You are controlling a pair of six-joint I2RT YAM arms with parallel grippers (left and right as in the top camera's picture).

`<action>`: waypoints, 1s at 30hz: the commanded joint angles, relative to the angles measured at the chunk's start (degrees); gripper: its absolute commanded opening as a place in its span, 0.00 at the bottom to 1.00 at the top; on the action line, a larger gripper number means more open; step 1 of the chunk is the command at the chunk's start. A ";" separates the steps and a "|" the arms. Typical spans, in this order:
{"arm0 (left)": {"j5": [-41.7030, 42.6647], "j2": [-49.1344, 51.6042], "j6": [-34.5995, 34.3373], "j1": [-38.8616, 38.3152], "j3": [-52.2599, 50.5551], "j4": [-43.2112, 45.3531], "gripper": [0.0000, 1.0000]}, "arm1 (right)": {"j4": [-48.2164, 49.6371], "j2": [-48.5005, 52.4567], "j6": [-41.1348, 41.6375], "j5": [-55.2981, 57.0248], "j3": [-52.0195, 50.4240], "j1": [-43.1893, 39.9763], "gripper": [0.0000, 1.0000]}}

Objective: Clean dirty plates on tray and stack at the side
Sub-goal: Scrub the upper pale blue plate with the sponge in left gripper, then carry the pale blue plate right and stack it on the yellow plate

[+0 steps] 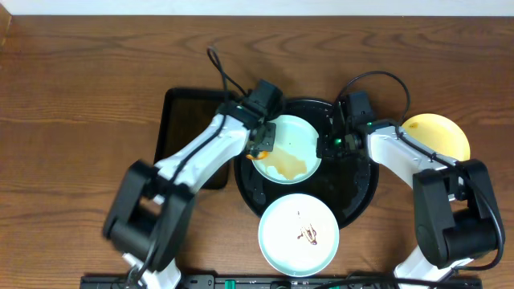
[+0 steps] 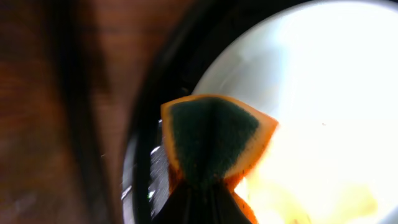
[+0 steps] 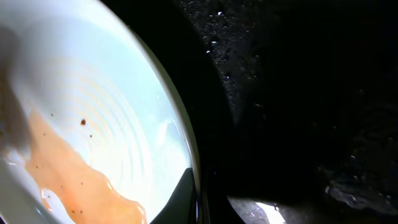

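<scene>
We had the table (image 1: 80, 80) in warm brown, streaked with darker grain. The tray (image 1: 365, 193) was black, and up close we caught tiny pale flecks glinting on it. The small tray (image 1: 181, 120) was black too, and plain. The rear plate (image 1: 299, 132) showed pale mint with faint ringed ripples and an orange-brown wash across it, dark specks in the wash. The front plate (image 1: 277, 241) was pale mint, nearly white, with one small brown squiggle. The yellow plate (image 1: 438, 132) was soft yellow, unmarked. The sponge (image 2: 211, 140) was dark green, edged in orange. The arms (image 1: 201, 152) were white and black, the cables (image 1: 221, 72) black.
</scene>
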 commanded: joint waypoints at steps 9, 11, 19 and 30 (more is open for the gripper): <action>-1.73 -12.11 0.46 10.60 0.02 -7.98 0.08 | -0.66 -2.86 -3.04 11.91 -1.18 -1.75 0.01; -1.70 -11.98 0.46 13.20 0.00 -8.98 0.08 | -0.68 -5.46 -4.09 13.57 -1.18 -1.70 0.01; 4.87 -11.85 0.52 21.29 0.00 -8.81 0.08 | -1.60 -18.58 -11.45 25.22 -1.18 -0.87 0.01; 6.27 -10.60 0.50 24.74 -0.09 -8.57 0.08 | -1.31 -31.01 -25.79 43.69 -1.18 -0.31 0.01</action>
